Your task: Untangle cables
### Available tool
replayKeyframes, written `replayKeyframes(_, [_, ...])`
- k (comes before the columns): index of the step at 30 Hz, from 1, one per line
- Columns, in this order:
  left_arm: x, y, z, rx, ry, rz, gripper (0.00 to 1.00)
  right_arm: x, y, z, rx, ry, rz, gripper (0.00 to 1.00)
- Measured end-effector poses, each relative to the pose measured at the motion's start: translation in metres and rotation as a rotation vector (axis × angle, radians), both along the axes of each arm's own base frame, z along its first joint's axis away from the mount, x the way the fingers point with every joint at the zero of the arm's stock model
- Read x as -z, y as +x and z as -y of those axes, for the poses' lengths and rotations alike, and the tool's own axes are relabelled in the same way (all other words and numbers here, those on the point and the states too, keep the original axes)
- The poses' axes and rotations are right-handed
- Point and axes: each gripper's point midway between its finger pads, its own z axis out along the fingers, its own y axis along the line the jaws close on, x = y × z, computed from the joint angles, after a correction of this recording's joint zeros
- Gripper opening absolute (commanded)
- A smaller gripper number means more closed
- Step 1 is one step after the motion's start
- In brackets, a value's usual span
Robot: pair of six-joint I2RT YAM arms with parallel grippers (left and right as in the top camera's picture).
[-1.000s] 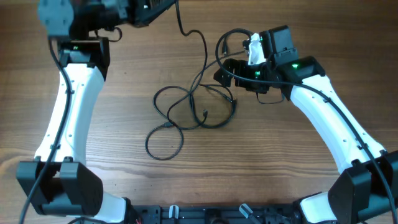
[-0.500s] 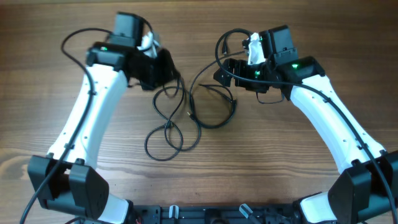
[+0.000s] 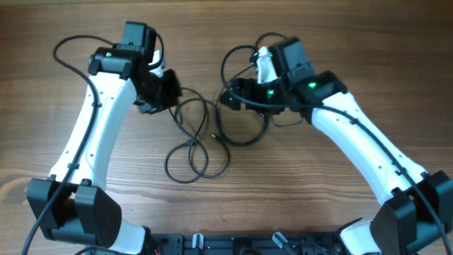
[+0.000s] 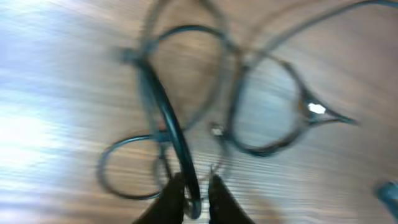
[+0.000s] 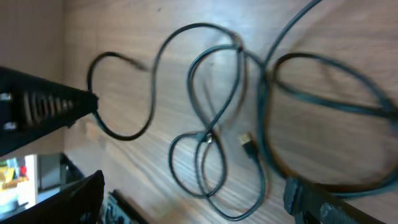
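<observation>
The left gripper (image 4: 191, 198) is standing with its fingers close on either side of one black strand, blur hiding whether they are pinching it, while the right gripper (image 5: 194, 200) is hanging with its jaws spread wide above the cords. The cables (image 3: 192, 143) are lying in overlapping loops on the wooden table (image 3: 283, 191), the left gripper sitting at their 10 o'clock and the right at their 1 o'clock, its head covering their upper loops. A brass-tipped plug (image 5: 247, 144) is resting inside the tangle, and the left arm (image 3: 85, 142) and the right arm (image 3: 368, 144) are flanking it at 9 and 3 o'clock
</observation>
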Motion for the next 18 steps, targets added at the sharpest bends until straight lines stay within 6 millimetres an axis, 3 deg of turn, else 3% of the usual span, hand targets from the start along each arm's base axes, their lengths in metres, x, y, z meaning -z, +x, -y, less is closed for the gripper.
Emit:
replayKeyframes(2, [0.003,-0.004,-0.014,-0.009,0.063,-0.018,0.86,0.003,0.000,-0.014,-0.015,0.014,0.006,0.94])
replayKeyframes(4, [0.005,-0.013,-0.020,-0.010,0.098,-0.053,0.96,0.009,0.003,-0.029,-0.025,0.029,0.015,0.92])
replayKeyframes(9, [0.006,-0.019,-0.019,0.010,0.127,-0.069,1.00,0.026,0.002,-0.054,-0.029,0.028,0.003,0.90])
replayKeyframes(15, [0.006,-0.014,-0.024,-0.005,0.136,-0.055,1.00,0.066,0.012,-0.060,0.031,-0.017,-0.059,0.65])
replayKeyframes(18, [0.005,-0.008,-0.028,-0.016,0.139,-0.029,1.00,0.081,0.020,-0.069,0.036,-0.010,-0.056,0.61])
